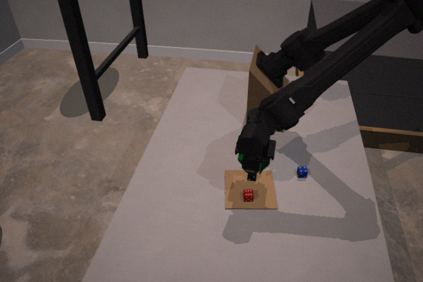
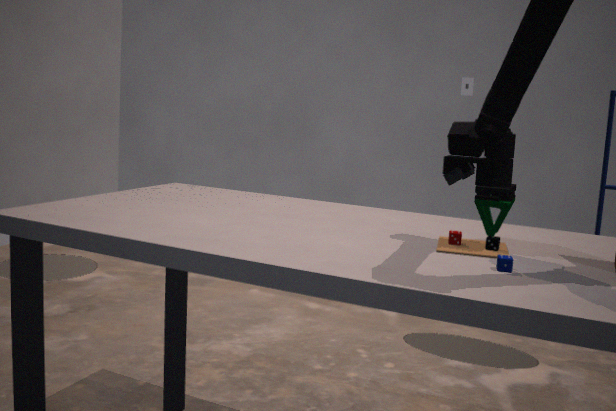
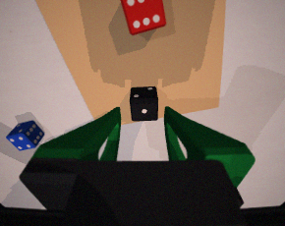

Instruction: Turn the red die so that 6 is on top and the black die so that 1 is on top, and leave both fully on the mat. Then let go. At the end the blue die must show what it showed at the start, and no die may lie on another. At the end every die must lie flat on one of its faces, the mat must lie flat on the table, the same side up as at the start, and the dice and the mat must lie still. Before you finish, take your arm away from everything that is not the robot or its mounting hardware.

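The red die [image 1: 248, 195] [image 2: 455, 237] [image 3: 144, 17] lies flat on the tan mat [image 1: 231, 204] [image 2: 445, 248] [image 3: 66, 46], 6 on top. The black die [image 1: 251, 178] [image 2: 492, 243] [image 3: 143, 105] sits on the mat near its edge on the robot's side. In the wrist view its top looks like 1, with 2 on the side facing the red die. My gripper [image 1: 253, 171] [image 2: 493, 235] [image 3: 142, 112] is open. Its green fingertips are just above the black die, with a gap on either side of it in the wrist view. The fingers partly hide it in the top view.
The blue die [image 1: 302, 171] [image 2: 505, 263] [image 3: 26, 136] rests on the table off the mat, to its right in the top view; its top looks like 4. A brown upright panel [image 1: 257, 92] stands behind the gripper in that view.
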{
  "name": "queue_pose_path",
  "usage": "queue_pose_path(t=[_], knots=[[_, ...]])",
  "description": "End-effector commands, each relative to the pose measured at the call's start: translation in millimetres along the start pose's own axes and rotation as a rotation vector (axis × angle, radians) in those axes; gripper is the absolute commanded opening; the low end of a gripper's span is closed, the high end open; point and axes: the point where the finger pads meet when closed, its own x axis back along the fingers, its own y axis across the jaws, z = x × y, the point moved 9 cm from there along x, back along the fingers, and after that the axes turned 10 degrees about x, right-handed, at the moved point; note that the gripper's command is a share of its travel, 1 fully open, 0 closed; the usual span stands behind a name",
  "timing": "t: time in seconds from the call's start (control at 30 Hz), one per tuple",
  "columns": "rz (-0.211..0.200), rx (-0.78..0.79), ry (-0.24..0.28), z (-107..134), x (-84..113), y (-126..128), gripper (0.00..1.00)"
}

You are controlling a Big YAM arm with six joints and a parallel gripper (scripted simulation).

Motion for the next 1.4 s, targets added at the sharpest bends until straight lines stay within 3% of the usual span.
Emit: queue_pose_path(t=[0.0,0.3,0.4,0.43,0.57,0.6,1.37], knots=[[0.013,0.039,-0.048,-16,34.3,-4,0.4],[0.018,0.042,-0.05,-17,76.7,-4,0.4],[0.018,0.042,-0.05,-17,78.7,-4,0.4],[0.006,0.03,-0.024,-14,70.2,-7,0.4],[0.009,0.027,-0.033,-10,76.1,-6,0.4],[0.01,0.03,-0.036,-11,77.0,-5,1.0],[0.017,0.043,-0.05,-17,83.8,-3,1.0]])
